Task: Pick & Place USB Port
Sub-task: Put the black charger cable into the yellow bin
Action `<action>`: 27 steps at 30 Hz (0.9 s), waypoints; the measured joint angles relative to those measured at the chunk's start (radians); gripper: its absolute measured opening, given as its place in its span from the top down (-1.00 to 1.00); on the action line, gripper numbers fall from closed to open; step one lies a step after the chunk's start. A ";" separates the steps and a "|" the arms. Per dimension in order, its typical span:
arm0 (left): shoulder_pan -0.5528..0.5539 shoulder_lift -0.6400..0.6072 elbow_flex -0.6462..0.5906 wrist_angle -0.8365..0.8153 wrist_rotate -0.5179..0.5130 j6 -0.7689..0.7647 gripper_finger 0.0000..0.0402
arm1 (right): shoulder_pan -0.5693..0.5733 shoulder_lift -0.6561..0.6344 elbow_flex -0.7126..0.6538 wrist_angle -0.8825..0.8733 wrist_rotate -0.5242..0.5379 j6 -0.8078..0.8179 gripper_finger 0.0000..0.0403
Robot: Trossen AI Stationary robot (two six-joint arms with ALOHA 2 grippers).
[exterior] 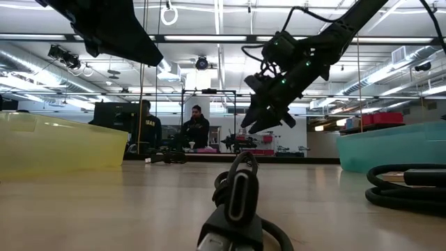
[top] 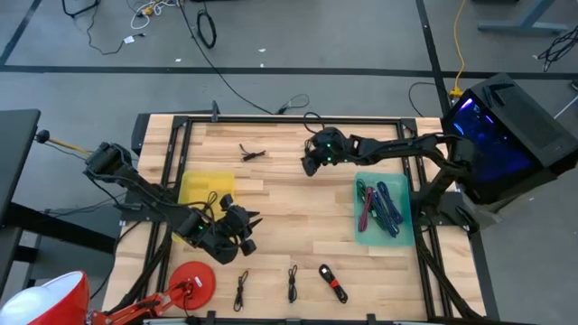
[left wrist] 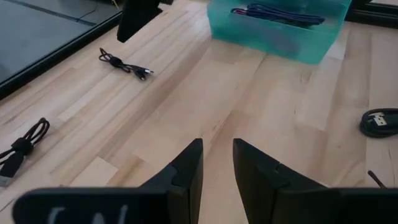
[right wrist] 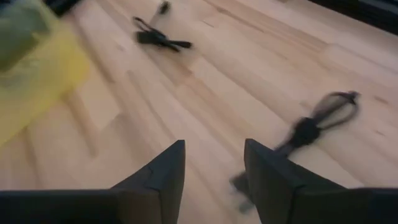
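Teal bin (top: 405,233): holds several coiled cables, so part looks done.
Loose USB cables: two at far side (top: 252,153); three (top: 291,283) along near edge.
Right gripper (top: 310,165): mid-table, fingers apart, empty.
Left gripper (top: 246,232): by yellow bin (top: 194,187), fingers narrowly parted, empty.

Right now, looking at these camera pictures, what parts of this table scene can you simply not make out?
- Yellow bin, high view: the left arm's wrist overhangs its near corner, so that part is unseen.
- Teal bin, high view: the cables inside are a tangle, too small to count.
- Cable bundle, right wrist view: blurred, so its plug type is unreadable.
- Nearest cable, low view: cut off by the bottom edge.
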 joint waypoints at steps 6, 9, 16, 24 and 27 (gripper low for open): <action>0.000 0.000 0.000 0.002 0.000 0.002 0.54 | -0.002 0.043 0.000 -0.037 0.026 0.015 0.26; 0.000 0.000 0.000 0.003 0.000 0.002 0.54 | -0.010 0.062 0.000 -0.030 0.012 0.026 0.27; 0.000 0.000 0.000 0.003 0.000 0.004 0.54 | -0.011 0.114 0.001 -0.038 0.012 0.055 0.27; 0.000 0.000 0.000 0.003 0.000 0.003 0.54 | -0.012 0.160 0.001 -0.040 0.005 0.060 0.27; 0.000 0.000 0.000 0.003 0.000 0.004 0.54 | -0.010 0.169 0.001 -0.036 0.005 0.060 0.27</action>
